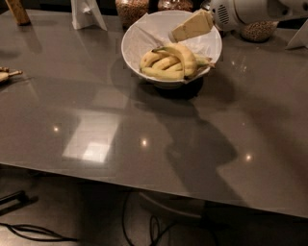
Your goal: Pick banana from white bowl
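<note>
White bowl (pixel 139 36) holding bananas (pixel 161 65), curved banana (pixel 186 56) on top, gripper (pixel 173 37) over far side, grip unclear.

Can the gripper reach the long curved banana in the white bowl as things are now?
Probably yes. The gripper hangs over the far side of the white bowl, just above the banana, which lies on top of the other bananas. Nothing stands between them.

Yellow banana (pixel 186 57) with a dark greenish stem, among paler yellow bananas (pixel 161 72), in a plain white bowl (pixel 139 33). Cream gripper (pixel 177 34) on a white arm (pixel 240 12), at the bowl's 1 o'clock. Glossy dark grey table (pixel 72 96) with pale reflections. Speckled brown jar (pixel 131 7) at 11 o'clock.
</note>
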You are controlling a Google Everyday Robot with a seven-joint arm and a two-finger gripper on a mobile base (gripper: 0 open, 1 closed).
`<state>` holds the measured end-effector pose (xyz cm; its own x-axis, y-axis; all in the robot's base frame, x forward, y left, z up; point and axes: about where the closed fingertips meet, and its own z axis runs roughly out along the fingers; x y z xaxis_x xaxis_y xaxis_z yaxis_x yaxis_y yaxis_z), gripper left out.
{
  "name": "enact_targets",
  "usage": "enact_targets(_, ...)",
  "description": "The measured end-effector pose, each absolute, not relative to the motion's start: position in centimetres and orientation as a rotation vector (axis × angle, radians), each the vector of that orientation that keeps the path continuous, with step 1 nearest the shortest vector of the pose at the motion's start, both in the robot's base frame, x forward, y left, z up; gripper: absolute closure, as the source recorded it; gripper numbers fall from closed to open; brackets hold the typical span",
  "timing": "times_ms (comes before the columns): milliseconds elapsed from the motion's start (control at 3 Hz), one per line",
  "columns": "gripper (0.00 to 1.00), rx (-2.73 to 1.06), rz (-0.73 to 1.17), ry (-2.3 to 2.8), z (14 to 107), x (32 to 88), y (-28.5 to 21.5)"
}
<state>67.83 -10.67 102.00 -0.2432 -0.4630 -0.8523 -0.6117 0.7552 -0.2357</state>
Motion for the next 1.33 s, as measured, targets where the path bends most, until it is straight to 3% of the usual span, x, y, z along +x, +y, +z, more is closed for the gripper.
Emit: enact_targets(1333,0.00,-0.640,0.239,2.045,96.0,73.0,-9.2)
